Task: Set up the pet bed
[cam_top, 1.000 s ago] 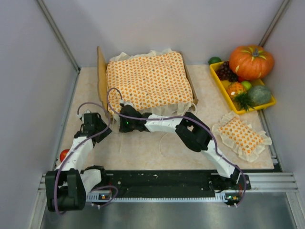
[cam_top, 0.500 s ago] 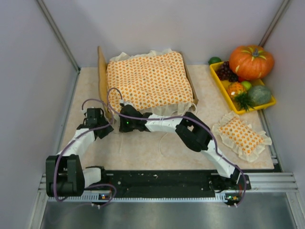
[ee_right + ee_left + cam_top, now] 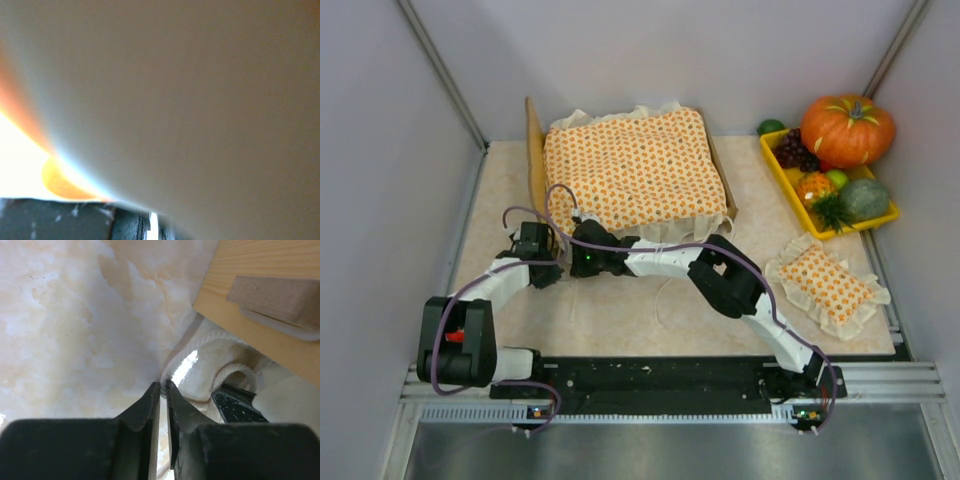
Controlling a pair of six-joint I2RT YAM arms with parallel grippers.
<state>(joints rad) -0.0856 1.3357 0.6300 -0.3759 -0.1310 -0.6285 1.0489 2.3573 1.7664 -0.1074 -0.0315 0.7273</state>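
Note:
The pet bed (image 3: 533, 165) stands at the back of the table, its tall wooden headboard on the left. The orange-dotted bedspread (image 3: 635, 165) covers it. Both grippers meet at the bed's near left corner. My left gripper (image 3: 552, 268) is low over the table. In the left wrist view its fingertips (image 3: 156, 390) pinch a loose white cord beneath the wooden frame (image 3: 250, 320). My right gripper (image 3: 566, 242) is shut on the same cord. Pale fabric (image 3: 190, 90) fills the right wrist view.
The orange-dotted pillow (image 3: 825, 285) lies at the right front. A yellow tray (image 3: 779, 170) of fruit and a pumpkin (image 3: 847, 128) stand at the back right. Grey walls close in both sides, and the right arm stretches across the table's middle.
My left arm has swung right to the bed's near left corner, and its jaws have closed on the white cord. The right arm and bedspread have not moved.

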